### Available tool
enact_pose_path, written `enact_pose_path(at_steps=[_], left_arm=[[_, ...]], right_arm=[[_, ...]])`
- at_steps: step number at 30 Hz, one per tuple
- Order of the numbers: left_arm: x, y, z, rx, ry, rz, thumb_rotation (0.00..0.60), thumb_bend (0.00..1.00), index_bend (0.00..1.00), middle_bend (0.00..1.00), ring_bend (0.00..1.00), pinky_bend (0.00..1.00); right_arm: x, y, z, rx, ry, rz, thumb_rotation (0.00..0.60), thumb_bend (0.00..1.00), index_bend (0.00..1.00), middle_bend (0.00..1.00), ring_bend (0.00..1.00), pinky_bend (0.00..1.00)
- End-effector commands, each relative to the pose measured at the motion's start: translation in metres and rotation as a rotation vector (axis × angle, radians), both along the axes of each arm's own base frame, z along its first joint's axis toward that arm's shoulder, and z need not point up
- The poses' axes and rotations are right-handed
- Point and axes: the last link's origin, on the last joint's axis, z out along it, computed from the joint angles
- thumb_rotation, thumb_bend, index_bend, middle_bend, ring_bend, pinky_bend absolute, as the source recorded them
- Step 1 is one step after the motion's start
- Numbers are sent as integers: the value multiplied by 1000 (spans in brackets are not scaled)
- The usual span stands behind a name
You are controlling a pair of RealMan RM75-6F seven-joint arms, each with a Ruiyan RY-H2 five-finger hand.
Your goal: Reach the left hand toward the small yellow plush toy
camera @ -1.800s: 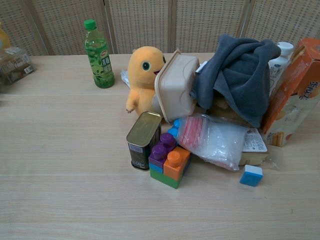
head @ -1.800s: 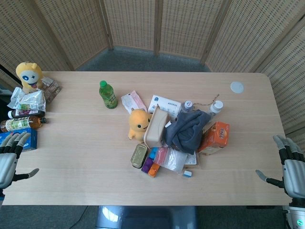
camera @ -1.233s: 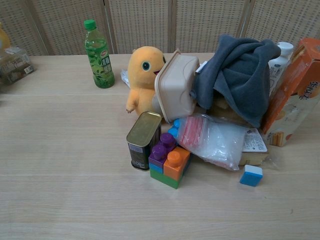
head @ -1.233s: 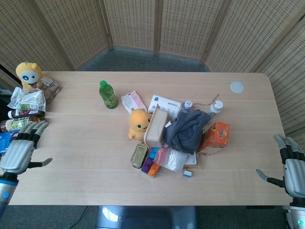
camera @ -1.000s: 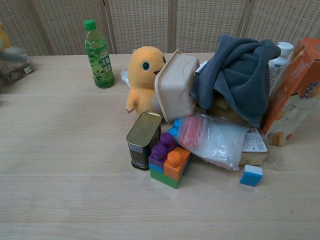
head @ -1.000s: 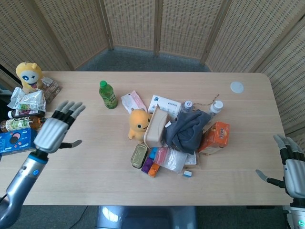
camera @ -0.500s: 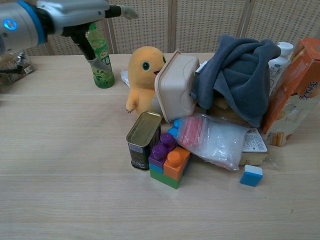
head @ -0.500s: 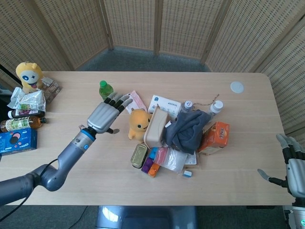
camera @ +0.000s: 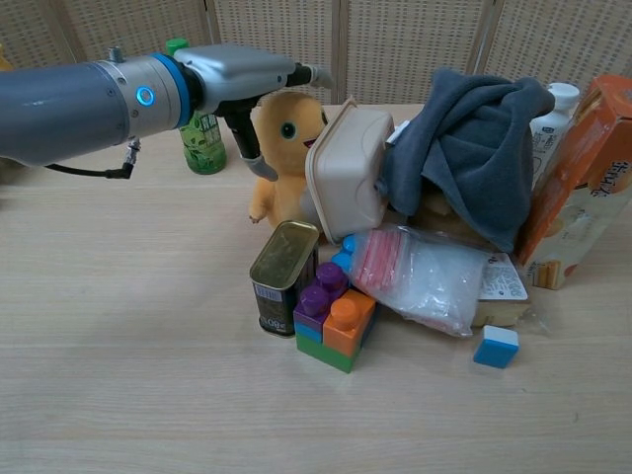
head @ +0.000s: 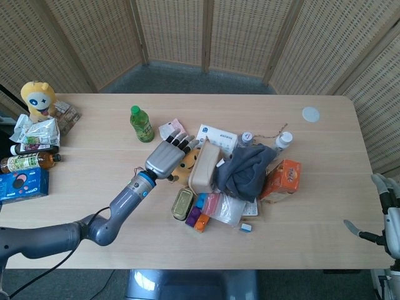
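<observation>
The small yellow plush toy (camera: 286,148) sits upright in the middle of the table, leaning against a beige tub (camera: 351,173). In the head view my left hand (head: 167,156) covers part of the plush toy (head: 185,164). Seen from the chest, the left hand (camera: 252,74) hovers beside the toy, open and with nothing in it. Whether it touches the toy I cannot tell. My right hand (head: 390,222) is open at the table's front right edge, far from the pile.
A green bottle (head: 142,124) stands just left of the hand. A tin can (camera: 283,276) and toy blocks (camera: 336,321) lie in front of the plush. A grey cloth (head: 244,169) and an orange box (head: 282,178) are to the right. Another yellow plush (head: 37,99) and snacks sit at the far left.
My left arm swept from the table's left edge rightwards across the table until the hand came beside the plush toy. The right hand barely moved.
</observation>
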Motion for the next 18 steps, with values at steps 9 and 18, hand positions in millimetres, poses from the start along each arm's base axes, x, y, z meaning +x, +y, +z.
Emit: enact_pose_path(at_steps=[9,18], left_arm=[[2,4,-23,95,1,32,600,12,580,835,814,878],[9,-4,12,159,-57,2,600,43,728,940,910,941]], right_arm=[[0,-1,3,-10,-14,21,577,0,0,0,0,0],[1,1,4,-17,-8,28,599,0,0,0,0,0]])
